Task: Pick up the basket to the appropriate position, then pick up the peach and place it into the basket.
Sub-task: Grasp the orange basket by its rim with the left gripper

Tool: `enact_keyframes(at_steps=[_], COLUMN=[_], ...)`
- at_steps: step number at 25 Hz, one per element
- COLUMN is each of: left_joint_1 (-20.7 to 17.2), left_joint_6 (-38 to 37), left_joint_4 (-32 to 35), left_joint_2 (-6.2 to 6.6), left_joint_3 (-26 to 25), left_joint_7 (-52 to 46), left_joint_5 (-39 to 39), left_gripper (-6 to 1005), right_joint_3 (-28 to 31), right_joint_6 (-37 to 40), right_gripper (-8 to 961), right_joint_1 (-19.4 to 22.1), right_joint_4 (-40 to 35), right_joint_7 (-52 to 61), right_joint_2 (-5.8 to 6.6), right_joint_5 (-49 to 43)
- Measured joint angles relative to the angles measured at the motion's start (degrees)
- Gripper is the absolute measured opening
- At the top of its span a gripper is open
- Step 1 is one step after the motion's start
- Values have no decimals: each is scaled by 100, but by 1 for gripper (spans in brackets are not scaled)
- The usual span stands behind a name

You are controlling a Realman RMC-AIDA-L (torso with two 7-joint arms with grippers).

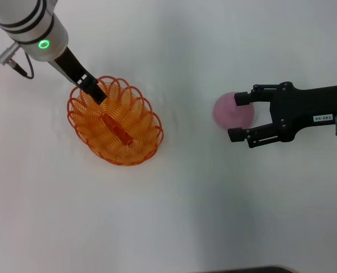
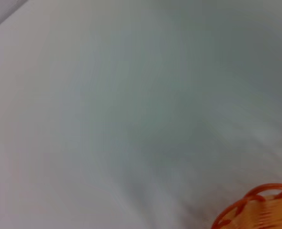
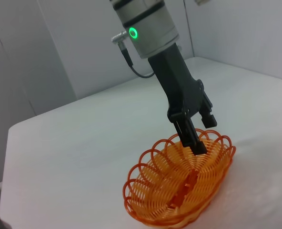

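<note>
My left gripper [image 1: 94, 91] straddles the basket [image 1: 116, 122] rim; my right gripper [image 1: 238, 116] hangs spread wide above the peach [image 1: 232, 111], not squeezing.

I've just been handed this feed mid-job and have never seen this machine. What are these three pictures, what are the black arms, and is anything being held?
It is a two-armed robot; each arm ends in a black pincer. The top-down picture comes from a camera on its head, the other two from cameras on its wrists.

On the white table lie two things: an orange wire basket and a pink peach.

The left pincer reaches down onto the basket's far rim. The right wrist picture shows it best: one finger goes inside the loops and one stays outside, but it is open and does not grip the rim. The basket rests on the table. The left wrist picture shows only a corner of the basket.

The right pincer is open, with both fingers higher than the peach. It has not closed on it yet.
</note>
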State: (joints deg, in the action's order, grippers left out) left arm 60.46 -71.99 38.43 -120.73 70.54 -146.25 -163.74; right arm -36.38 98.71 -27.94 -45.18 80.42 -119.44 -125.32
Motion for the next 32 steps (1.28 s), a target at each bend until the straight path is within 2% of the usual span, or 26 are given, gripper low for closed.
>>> enact_keyframes(at_steps=[17,28,32], left_joint_1=[-28,-23,-21], left_joint_6=[128,63,47], left_joint_4=[-81,-68,-64], left_joint_2=[-12,-12,-25], left_joint_3=[60,95,150], left_joint_7=[54,52,73], left_joint_5=[0,0,0], left_gripper=[843,741,658], right_joint_3=[0,7,28], right_joint_6=[-101,-108,-109], right_gripper=[944,944,944], right_joint_1=[-1,-1,-1], right_joint_4=[115,123,123], right_joint_7=[-25,-27,-31], right_joint_2=[0,0,0], right_joint_5=[0,0,7])
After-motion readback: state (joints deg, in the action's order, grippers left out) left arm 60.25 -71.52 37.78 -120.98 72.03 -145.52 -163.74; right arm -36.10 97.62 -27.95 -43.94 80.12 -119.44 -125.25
